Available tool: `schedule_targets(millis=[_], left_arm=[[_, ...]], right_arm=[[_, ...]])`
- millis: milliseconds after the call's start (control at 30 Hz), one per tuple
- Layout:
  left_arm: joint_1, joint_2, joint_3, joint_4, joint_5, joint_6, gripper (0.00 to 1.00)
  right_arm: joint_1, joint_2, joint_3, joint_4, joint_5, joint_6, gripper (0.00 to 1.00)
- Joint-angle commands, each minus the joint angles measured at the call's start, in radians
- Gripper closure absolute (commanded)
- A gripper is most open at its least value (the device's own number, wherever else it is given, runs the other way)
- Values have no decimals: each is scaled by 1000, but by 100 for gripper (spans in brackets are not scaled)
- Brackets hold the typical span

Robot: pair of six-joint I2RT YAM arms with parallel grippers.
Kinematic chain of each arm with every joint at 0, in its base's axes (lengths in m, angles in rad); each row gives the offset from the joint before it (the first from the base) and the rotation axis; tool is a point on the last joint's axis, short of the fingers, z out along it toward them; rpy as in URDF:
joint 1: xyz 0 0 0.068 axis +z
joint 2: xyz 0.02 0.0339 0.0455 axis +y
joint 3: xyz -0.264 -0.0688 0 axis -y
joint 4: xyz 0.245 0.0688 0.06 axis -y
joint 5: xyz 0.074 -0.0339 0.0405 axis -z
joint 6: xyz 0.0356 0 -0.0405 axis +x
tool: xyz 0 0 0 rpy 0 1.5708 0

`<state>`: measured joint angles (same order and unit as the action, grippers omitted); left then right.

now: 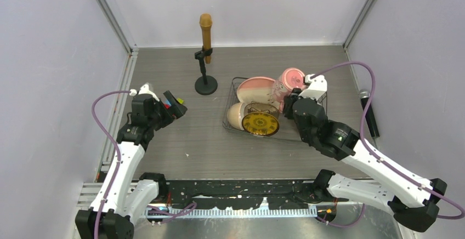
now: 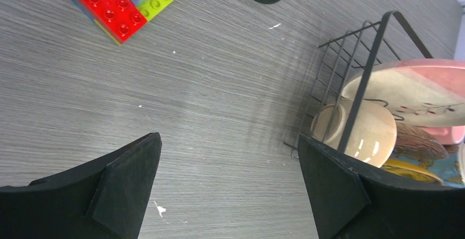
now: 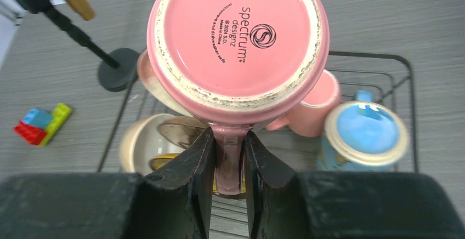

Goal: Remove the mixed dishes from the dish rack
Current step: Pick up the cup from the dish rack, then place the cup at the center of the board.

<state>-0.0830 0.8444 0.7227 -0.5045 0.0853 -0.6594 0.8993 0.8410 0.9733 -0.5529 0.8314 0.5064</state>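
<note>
The black wire dish rack (image 1: 231, 103) stands right of the table's centre. My right gripper (image 3: 228, 157) is shut on the handle of a pink mug (image 3: 238, 36), whose base faces the camera over the rack's back right part (image 1: 290, 79). Below it sit a second pink mug (image 3: 315, 107) and a blue-based mug (image 3: 366, 132). A large pink-and-cream plate (image 1: 256, 89), a cream bowl (image 1: 237, 115), a brownish bowl (image 3: 181, 129) and a small yellow patterned plate (image 1: 260, 123) stand in the rack. My left gripper (image 2: 230, 162) is open and empty over bare table, left of the rack (image 2: 362, 74).
A microphone stand (image 1: 205, 85) stands just left of the rack's back corner. Colourful toy blocks (image 2: 123, 0) lie on the table near my left gripper. A black hand-held microphone (image 1: 369, 113) lies right of the rack. Walls enclose the table on three sides.
</note>
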Motion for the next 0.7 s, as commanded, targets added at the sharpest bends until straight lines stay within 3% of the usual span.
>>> schedule_targets(millis=[0,133,367,467,667], left_arm=[[3,-22,23,74,110,-38,1],[2,-53,-5,211,309,-110,1],[0,-74,-117,699,570,-371,1],[-10,-71,-141,844,599,-421,1],[-100,-51,-119,953,535,-439,1]], right_arm=[[1,17,63,319,-95,-33,100],[1,56,73,430,-193,-22,100],[1,100,54,640,-340,44,100],[1,114,5,790,-380,88,100],[2,164,-95,1112,-456,229,100]])
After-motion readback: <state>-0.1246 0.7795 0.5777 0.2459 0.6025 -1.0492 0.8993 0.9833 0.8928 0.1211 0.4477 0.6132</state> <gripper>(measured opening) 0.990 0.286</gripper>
